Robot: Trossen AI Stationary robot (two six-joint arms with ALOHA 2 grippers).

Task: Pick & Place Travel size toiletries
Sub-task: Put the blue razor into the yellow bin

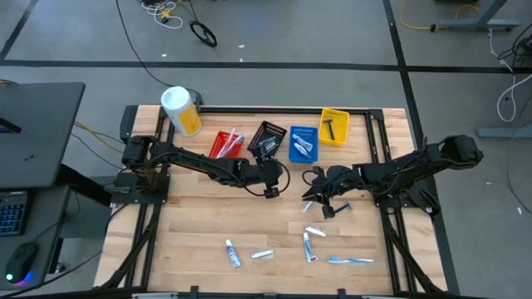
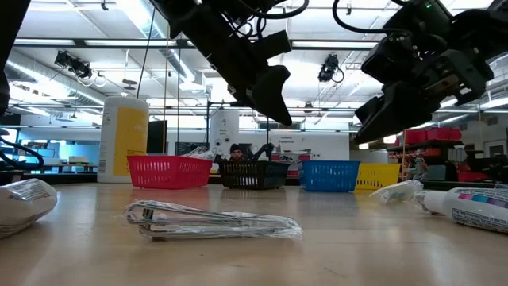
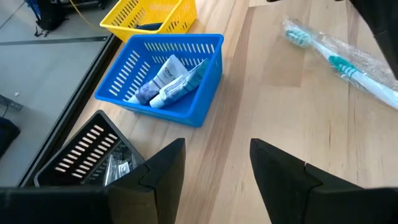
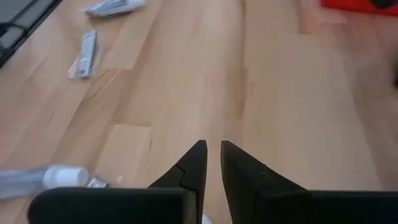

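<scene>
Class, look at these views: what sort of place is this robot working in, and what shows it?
Probably a robotics lab or workshop: a wooden table on a grey floor with loose cables, a computer desk beside it, and shelving under ceiling strip lights behind.

**Wooden bench and its load**

The bench point(image 1: 208, 224) carries a row of bins beyond the left claw point(image 1: 271, 177): red bin point(image 1: 225, 144), black bin point(image 1: 267, 138), blue bin point(image 1: 303, 143), yellow bin point(image 1: 334, 125). A yellow canister point(image 1: 180, 110) lies farther left. Wrapped tubes point(image 1: 309, 246) and a toothbrush point(image 1: 350, 260) lie scattered nearer than the right claw point(image 1: 314, 196).
</scene>
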